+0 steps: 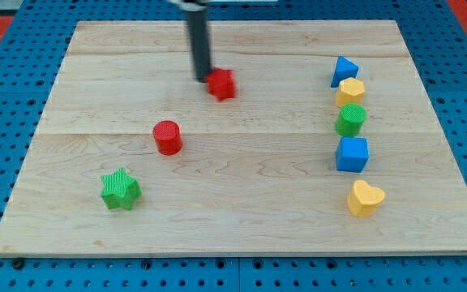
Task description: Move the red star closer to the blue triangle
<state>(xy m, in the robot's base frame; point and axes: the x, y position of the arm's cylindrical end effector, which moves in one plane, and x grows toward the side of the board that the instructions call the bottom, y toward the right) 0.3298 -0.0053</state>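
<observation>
**Pale wood, a red star, and a push that could skid off line**

Pale wood makes up the surface (242, 219), the largest thing in view. The dark rod comes down from the view's top, and my tip (204, 79) sits just at the left side of the red star (222, 83); there is no claw on this arm, so none can be called apart or together. The blue triangle (344, 70) lies well to the view's right, heading a column of yellow block (350, 90), green block (350, 119), blue cube (352, 153) and yellow heart (366, 197). A red cylinder (167, 137) and green star (120, 189) sit lower left. The likely risk: an off-centre push could spin the star off the tip, or overshoot could scatter the column.
</observation>
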